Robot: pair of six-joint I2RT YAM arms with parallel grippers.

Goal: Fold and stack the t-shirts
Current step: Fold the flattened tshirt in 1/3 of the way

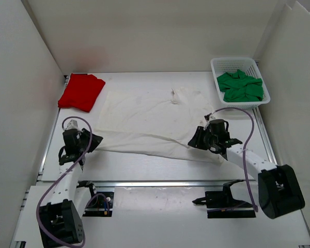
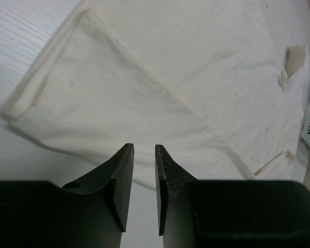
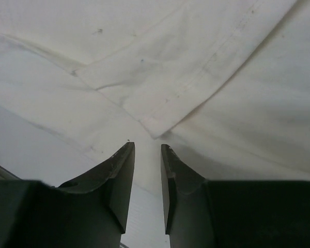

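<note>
Table: white t-shirt spread flat across the middle, long axis left to right, near edge slanting toward the near right.

Red t-shirt: folded, far left corner.

Green t-shirt: crumpled in the mesh basket, far right corner.

Left gripper: at the white shirt's near left end, jaws a narrow gap apart, nothing between them; cloth lies just ahead.

Right gripper: at the near right end, same narrow empty gap, a hem corner just beyond the tips.

Each arm is nearer its own end; the next fold likely goes away from both.
</note>
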